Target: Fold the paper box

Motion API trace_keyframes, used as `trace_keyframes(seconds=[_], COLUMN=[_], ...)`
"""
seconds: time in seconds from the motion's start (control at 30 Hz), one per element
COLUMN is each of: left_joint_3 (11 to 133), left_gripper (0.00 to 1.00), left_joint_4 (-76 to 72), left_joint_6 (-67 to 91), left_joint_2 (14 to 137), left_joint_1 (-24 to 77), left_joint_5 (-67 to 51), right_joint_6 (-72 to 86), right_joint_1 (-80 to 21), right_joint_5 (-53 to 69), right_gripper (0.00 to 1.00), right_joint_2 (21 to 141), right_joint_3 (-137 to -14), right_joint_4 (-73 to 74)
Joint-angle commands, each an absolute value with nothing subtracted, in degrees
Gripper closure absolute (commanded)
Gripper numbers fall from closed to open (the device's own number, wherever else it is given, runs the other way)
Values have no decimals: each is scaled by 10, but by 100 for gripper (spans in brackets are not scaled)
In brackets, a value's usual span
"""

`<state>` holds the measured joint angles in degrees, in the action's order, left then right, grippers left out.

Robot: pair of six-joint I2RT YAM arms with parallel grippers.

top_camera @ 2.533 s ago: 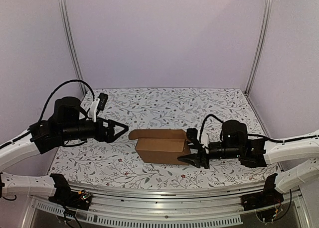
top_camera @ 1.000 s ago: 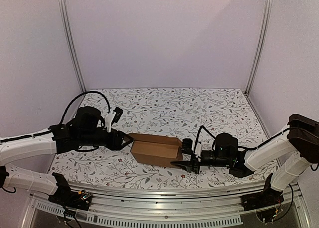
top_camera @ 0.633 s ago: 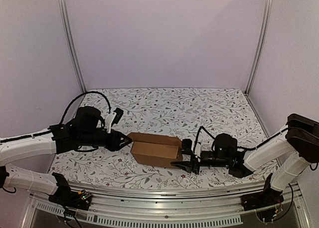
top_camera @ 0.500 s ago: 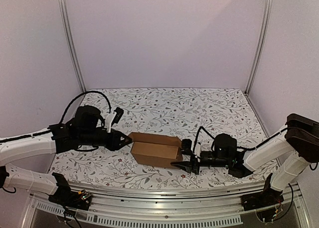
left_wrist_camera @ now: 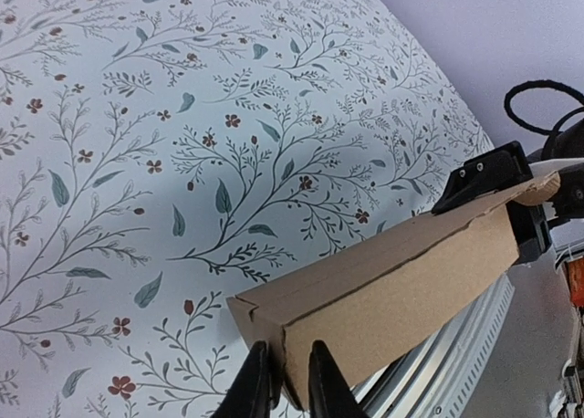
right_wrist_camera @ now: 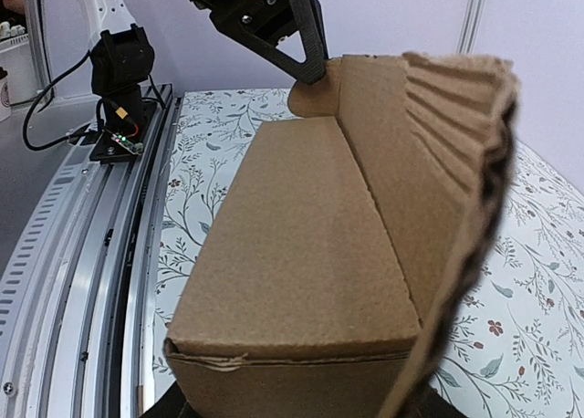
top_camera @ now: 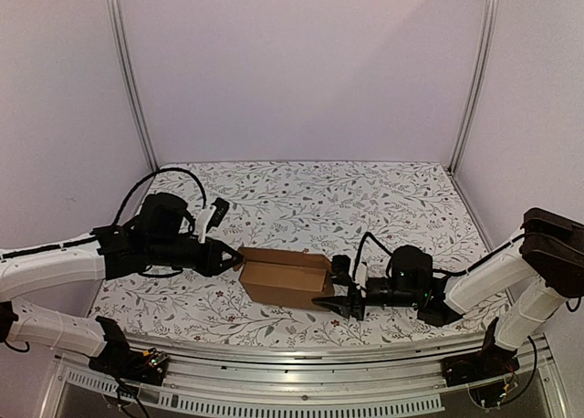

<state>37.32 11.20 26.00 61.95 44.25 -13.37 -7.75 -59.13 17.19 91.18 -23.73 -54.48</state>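
The paper box (top_camera: 285,279), plain brown cardboard folded into a long rectangular shape, is being held lengthwise in the air near the floral table's (top_camera: 365,199) front edge, one long flap standing up along its far side.

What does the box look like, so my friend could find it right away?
Find the table with the leafy flower-print cover. Above it, near its front edge, between the left gripper and the right gripper, the paper box is held up. It is the only plain brown cardboard thing there, long and low, with one flap raised along its far side.
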Motion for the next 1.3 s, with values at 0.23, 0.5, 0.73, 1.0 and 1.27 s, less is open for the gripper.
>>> trace_keyframes(seconds=[0.23, 0.5, 0.73, 1.0, 1.27], left_joint_3=[397, 394, 386, 355, 322], left_gripper=[97, 100, 100, 100, 100], left_joint_4=[114, 109, 97, 63, 26], left_joint_6=[285, 303, 319, 326, 322], left_joint_2=[644, 655, 653, 653, 651], left_joint_1=[448, 453, 459, 474, 486], left_joint_5=[-150, -153, -151, -135, -117], right_joint_6=[-76, -75, -71, -55, -38], right_joint_1=[-595, -595, -601, -607, -608], right_joint_5=[158, 153, 130, 101, 86], right_gripper=[87, 87, 89, 89, 89], right_joint_2=[921, 924, 945, 1001, 1086], right_joint_3=[-249, -251, -250, -236, -224], right_joint_4=[-554, -557, -588, -695, -804])
